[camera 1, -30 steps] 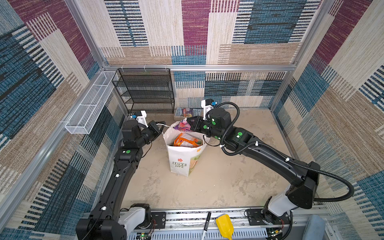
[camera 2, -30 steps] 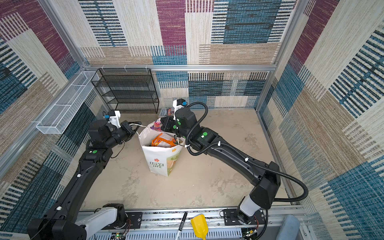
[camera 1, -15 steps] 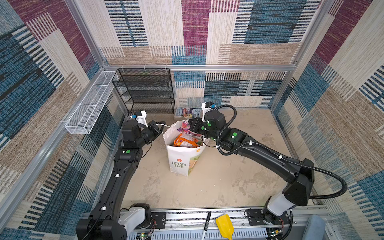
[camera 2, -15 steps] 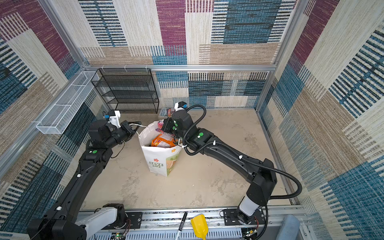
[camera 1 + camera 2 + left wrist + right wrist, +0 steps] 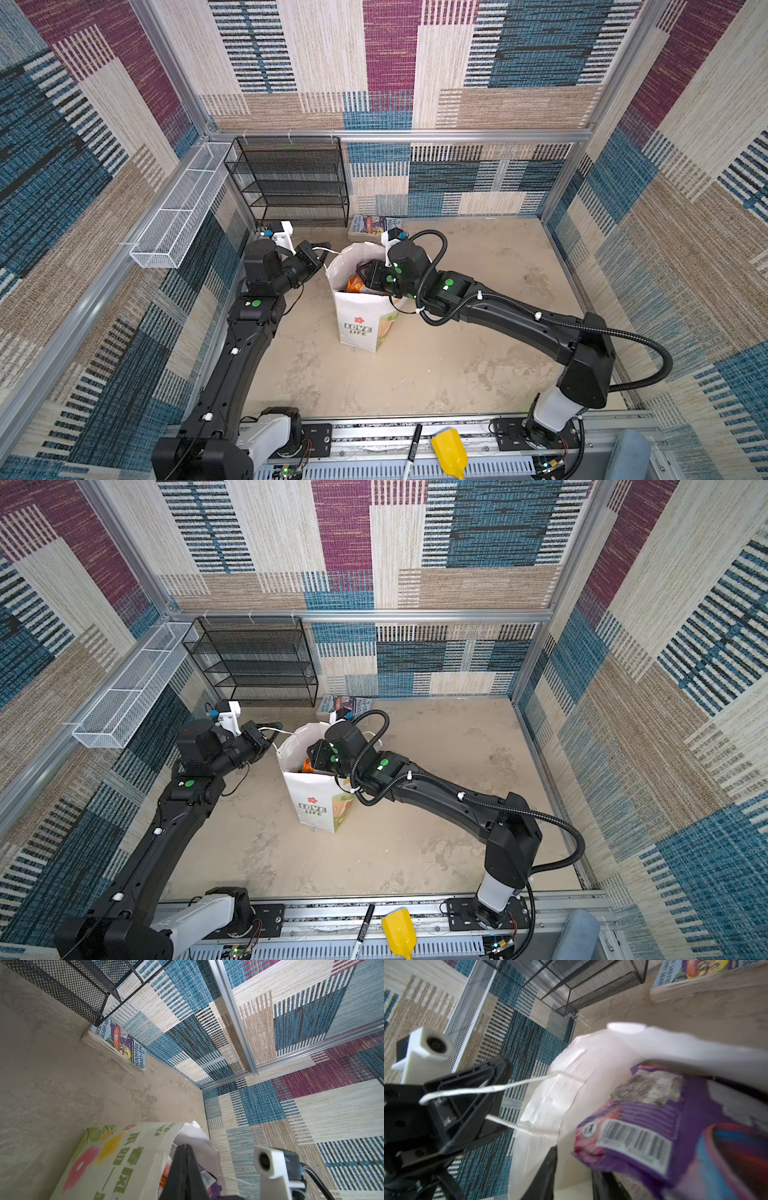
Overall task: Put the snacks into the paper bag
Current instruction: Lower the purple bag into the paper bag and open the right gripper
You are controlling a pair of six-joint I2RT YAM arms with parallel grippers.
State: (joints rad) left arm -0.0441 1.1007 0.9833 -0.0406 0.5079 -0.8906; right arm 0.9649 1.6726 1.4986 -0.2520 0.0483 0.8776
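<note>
Since a second ago the right gripper (image 5: 365,277) has been lowered into the mouth of the upright white paper bag (image 5: 361,328), its fingers now seen parted beside a glossy, crinkled purple packet (image 5: 643,1126) inside. The left gripper (image 5: 184,1147) is kept closed, the bag's thin cord handle (image 5: 508,1085) looped around it.

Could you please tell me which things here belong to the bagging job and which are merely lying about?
Job: paper bag, cord handle in left gripper, purple snack packet, orange snack packet.
Lying about: book, black mesh rack, white wire basket, marker, yellow scoop.
</note>
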